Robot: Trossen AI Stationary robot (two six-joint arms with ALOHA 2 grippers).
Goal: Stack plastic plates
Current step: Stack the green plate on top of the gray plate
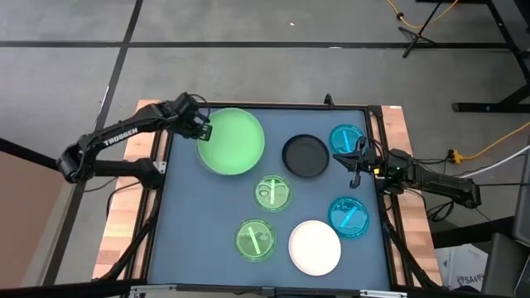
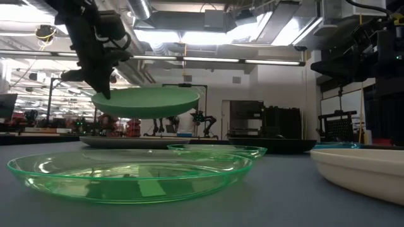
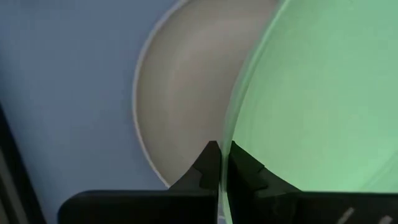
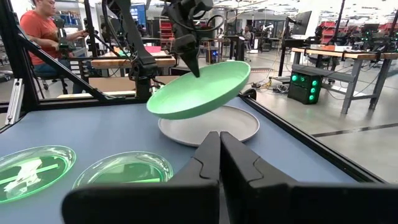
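Our left gripper [image 1: 201, 127] is pinched fully closed on the rim of the large light green plate [image 1: 233, 141], at the plate's edge nearest the left side of the table. We carry that plate clear of the tabletop: in the low view it hangs in the air, slightly tilted, and in the right wrist view it floats just above the large grey plate [image 4: 211, 126], which lies flat on the blue mat [image 1: 190, 223] directly beneath it. From above, the green plate hides nearly all of the grey one.

Our right gripper [image 1: 356, 162] waits over the right side of the table with its fingers closed together and nothing between them. It sits between the medium black plate [image 1: 305, 156] and the table's right edge, just beside a small translucent cyan plate [image 1: 344, 137] at the far right.

We see the other plates spread flat on the mat, apart from one another. A second small cyan plate [image 1: 349, 217] lies nearer the front on the right. Two small translucent green plates lie toward the middle, one [image 1: 272, 192] behind the other [image 1: 256, 239]. The medium white plate [image 1: 315, 247] rests at the front, between the nearer green plate and the nearer cyan one.
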